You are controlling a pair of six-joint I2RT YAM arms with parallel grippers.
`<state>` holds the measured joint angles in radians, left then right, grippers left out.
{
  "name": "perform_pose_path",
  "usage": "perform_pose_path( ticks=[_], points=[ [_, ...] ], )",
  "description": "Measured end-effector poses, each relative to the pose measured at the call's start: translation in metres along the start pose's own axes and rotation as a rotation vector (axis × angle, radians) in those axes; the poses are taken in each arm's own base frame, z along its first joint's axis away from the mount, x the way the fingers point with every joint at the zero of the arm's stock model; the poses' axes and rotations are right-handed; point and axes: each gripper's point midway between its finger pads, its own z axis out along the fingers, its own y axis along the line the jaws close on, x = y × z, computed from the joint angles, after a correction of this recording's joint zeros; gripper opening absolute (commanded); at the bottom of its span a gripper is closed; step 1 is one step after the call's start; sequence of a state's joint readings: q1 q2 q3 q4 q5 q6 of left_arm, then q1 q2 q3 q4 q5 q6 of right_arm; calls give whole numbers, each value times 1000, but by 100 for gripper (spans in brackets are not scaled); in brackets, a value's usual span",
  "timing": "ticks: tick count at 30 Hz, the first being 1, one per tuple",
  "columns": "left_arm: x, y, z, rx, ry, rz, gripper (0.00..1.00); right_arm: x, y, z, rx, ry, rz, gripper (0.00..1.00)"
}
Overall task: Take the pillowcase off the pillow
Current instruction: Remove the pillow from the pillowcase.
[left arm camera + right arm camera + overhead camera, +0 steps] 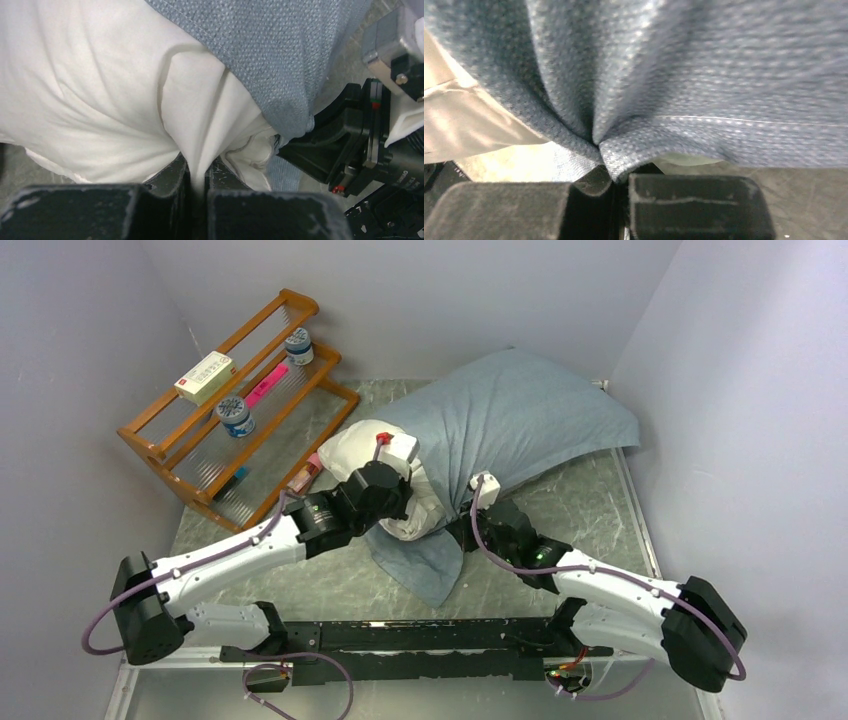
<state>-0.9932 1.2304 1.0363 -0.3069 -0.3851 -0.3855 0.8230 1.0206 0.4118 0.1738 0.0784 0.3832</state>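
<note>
left gripper (199,176) pinches a fold of the white pillow (95,100), jaws closed on it; right gripper (618,176) is closed on the blue-grey pillowcase (724,70) cloth just beside. behind them the pillow lies on the table (330,585), mostly covered.

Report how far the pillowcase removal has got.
Done: one end of the plump white stuffed pillow already pokes out of the slate blue-grey cloth pillowcase. In hand: the left gripper has its jaws shut on a fold of the pillow, the right gripper on a pinch of the pillowcase. Left: most of the pillow is covered; the two must be pulled apart.
</note>
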Motion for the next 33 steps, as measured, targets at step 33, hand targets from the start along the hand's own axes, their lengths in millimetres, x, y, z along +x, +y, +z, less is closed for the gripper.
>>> perform_pose_path(
  ticks=[33],
  points=[
    [-26, 31, -76, 1, -80, -60, 5, -82, -52, -44, 309, -99, -32, 0]
  ],
)
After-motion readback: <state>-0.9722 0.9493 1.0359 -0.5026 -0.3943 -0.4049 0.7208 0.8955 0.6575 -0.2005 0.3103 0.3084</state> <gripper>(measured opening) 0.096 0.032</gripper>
